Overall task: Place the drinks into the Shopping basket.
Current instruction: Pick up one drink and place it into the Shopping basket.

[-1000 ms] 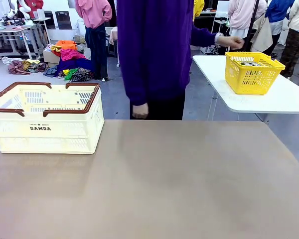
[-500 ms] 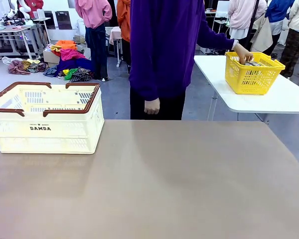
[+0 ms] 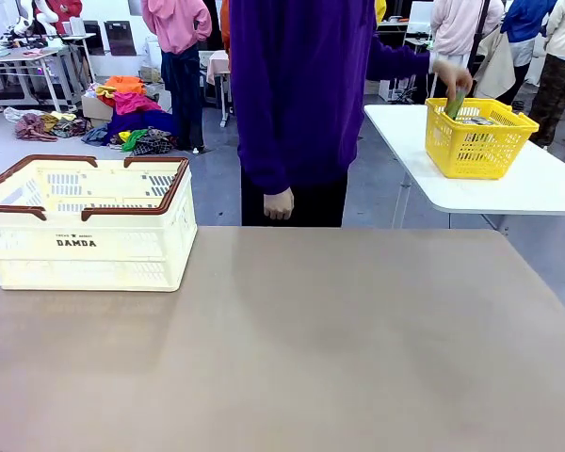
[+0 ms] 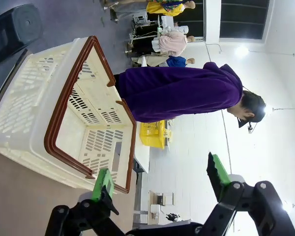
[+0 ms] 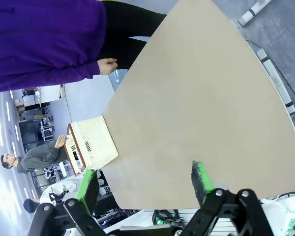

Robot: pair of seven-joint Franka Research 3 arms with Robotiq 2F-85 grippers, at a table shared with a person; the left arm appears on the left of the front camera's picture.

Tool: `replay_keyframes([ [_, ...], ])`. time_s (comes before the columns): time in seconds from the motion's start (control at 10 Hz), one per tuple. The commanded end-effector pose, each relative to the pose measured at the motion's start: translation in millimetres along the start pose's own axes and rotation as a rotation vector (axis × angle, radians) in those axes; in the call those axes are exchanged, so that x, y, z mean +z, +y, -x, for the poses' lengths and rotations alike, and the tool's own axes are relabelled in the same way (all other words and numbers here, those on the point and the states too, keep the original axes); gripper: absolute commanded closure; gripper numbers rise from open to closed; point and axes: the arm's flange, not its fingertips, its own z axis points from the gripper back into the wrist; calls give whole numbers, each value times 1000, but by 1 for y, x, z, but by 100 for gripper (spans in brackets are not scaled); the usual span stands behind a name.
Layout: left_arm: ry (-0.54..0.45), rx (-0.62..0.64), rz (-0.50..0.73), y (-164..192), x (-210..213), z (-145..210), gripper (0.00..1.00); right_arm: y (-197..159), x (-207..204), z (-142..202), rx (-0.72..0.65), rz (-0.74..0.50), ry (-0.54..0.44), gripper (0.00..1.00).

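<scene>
Lifted clear since a moment ago, a green can [image 3: 455, 102] hangs near upright, slightly tilted, from the person's outstretched hand [image 3: 450, 75] over the yellow basket [image 3: 476, 141]. Your Shopping basket [image 3: 85, 226] sits broadside at the table's [image 3: 339, 358] left. The left gripper [image 4: 160, 174] and right gripper [image 5: 143, 181] gape wide, holding nothing.

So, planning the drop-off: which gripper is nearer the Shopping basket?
Left. The left gripper hangs close to the Shopping basket; the right gripper is far across the table from it.
</scene>
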Motion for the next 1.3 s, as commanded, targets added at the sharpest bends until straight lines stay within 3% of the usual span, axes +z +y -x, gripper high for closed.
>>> replay_keyframes([
  [0.0,13,9,-6,-2,2,-1,0,1,3,-2,8,-6,9,0],
  [1.2,13,9,-6,-2,2,-1,0,1,3,-2,8,-6,9,0],
])
